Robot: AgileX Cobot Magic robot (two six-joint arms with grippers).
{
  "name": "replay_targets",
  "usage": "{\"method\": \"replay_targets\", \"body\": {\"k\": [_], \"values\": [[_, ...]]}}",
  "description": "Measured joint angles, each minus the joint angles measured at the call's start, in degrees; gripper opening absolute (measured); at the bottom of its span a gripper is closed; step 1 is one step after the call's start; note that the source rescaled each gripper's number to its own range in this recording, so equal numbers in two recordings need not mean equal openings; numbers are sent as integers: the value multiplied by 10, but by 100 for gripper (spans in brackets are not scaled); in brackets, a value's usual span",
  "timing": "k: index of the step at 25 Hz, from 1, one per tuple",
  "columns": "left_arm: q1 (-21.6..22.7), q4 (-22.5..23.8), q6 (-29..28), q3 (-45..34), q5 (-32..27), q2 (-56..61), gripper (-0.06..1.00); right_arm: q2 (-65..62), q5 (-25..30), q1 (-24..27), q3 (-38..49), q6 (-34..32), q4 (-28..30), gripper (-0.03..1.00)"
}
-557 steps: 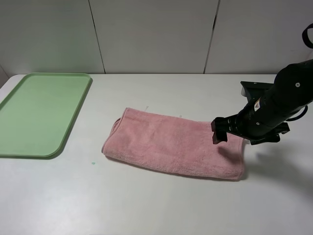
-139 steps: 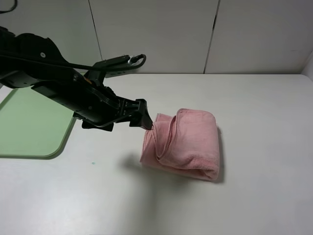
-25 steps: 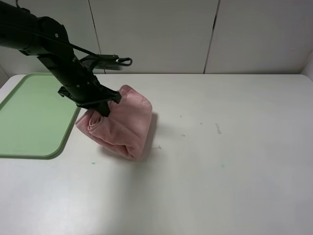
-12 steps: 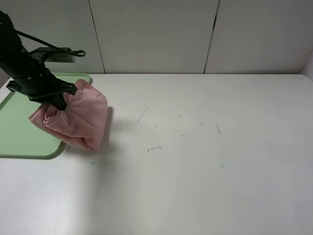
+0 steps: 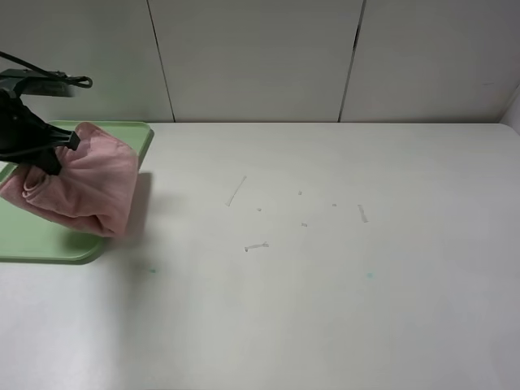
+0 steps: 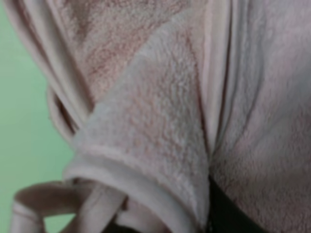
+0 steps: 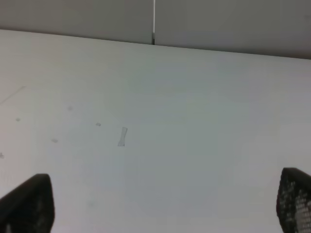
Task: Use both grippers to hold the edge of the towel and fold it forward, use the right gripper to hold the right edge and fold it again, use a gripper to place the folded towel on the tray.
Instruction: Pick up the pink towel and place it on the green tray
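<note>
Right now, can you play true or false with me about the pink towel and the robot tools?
1. The left tool is holding the towel. True.
2. The towel lies spread flat on the table. False: it hangs bunched and folded, over the tray.
3. The tray is pale green. True.
4. The right tool is squeezing the towel. False: it is open over bare table.

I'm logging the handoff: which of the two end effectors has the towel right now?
The left end effector: it is shut on the pink towel above the green tray. The right end effector stands open over bare table.
</note>
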State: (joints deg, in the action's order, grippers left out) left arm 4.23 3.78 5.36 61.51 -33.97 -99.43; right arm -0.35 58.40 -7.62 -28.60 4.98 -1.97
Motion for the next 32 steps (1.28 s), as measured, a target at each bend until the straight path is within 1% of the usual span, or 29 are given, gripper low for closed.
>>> {"method": "replay_targets", "body": {"k": [5, 9, 18, 27, 28, 29, 30, 32], "values": [[29, 36, 0, 0, 7, 0, 17, 0, 0, 0, 0, 0, 0, 100], [35, 52, 0, -1, 13, -1, 17, 0, 0, 0, 0, 0, 0, 100], [36, 67, 0, -3, 13, -18, 17, 0, 0, 0, 0, 0, 0, 100], [37, 67, 0, -3, 5, -18, 17, 0, 0, 0, 0, 0, 0, 100], [37, 67, 0, -3, 3, -18, 19, 0, 0, 0, 0, 0, 0, 100], [37, 68, 0, -3, 2, -18, 25, 0, 0, 0, 0, 0, 0, 100], [37, 69, 0, -3, 1, -18, 35, 0, 0, 0, 0, 0, 0, 100], [37, 69, 0, -3, 2, -18, 64, 0, 0, 0, 0, 0, 0, 100]]}}
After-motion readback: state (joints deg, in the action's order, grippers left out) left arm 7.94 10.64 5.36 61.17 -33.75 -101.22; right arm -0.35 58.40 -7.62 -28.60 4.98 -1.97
